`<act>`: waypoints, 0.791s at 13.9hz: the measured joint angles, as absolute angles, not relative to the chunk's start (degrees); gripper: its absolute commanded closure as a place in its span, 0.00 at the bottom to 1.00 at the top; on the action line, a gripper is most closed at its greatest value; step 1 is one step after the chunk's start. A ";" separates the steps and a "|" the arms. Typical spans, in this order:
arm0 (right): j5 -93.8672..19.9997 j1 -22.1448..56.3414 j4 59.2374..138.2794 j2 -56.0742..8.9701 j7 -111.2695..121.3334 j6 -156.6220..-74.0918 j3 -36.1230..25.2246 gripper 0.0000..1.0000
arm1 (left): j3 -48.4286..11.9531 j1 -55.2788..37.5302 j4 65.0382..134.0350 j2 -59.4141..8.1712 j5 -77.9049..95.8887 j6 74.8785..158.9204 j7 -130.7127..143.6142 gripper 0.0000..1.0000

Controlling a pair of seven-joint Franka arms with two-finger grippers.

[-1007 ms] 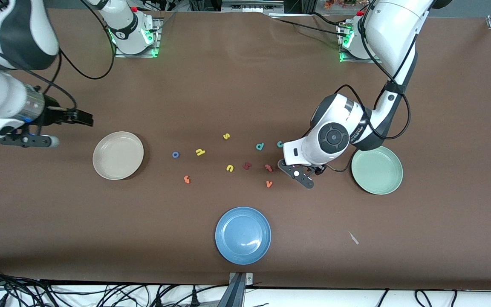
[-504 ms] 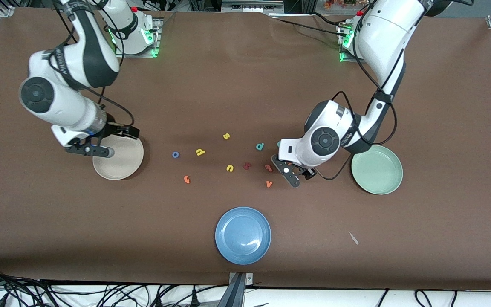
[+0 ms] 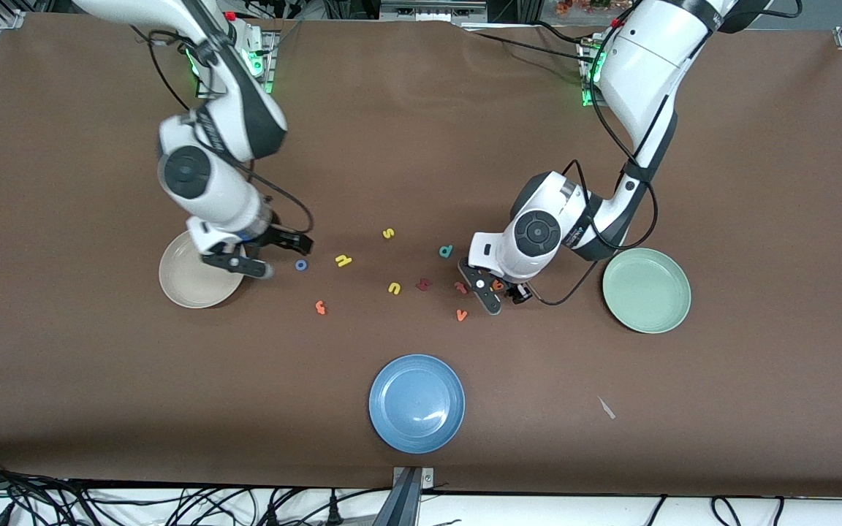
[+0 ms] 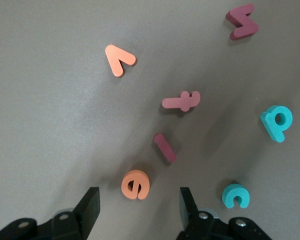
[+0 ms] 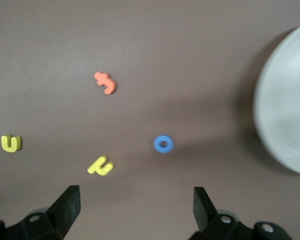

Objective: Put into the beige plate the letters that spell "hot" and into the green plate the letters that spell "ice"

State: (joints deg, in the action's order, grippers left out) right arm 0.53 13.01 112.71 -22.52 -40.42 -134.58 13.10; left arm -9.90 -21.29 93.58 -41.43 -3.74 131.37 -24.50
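Front view: the right gripper [image 3: 286,252] has swung in from the table's end to hover, jaws wide, between the beige plate [image 3: 186,288] and the blue o [image 3: 301,265], while the left gripper [image 3: 495,290] has edged over the cluster beside the empty green plate [image 3: 646,290]. Left wrist view: its parted fingers [image 4: 90,207] straddle the orange e [image 4: 135,184]; best to descend straight, clear of the dark red i [image 4: 165,147] and teal c [image 4: 235,195]. Right wrist view: yellow h [image 5: 100,165] and orange t [image 5: 105,82] wait, 2 more.

The desk [image 3: 421,146] wears a matt brown cover; the orange e [image 4: 135,184] looks like soft, matt foam; the blue plate [image 3: 416,436] shines slightly.
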 measured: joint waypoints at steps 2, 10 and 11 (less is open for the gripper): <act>1.84 13.81 112.69 -26.65 -41.51 -138.88 13.02 0.00 | -9.86 -21.29 93.64 -42.05 -3.76 132.24 -24.51 0.39; 4.62 13.38 115.67 -30.69 -41.77 -144.20 10.54 0.00 | -9.80 -21.30 93.77 -43.21 -4.39 134.14 -24.51 0.42; 4.62 13.37 116.63 -30.69 -42.45 -145.33 10.44 0.00 | -9.79 -21.30 93.82 -43.36 -4.40 134.25 -24.51 0.50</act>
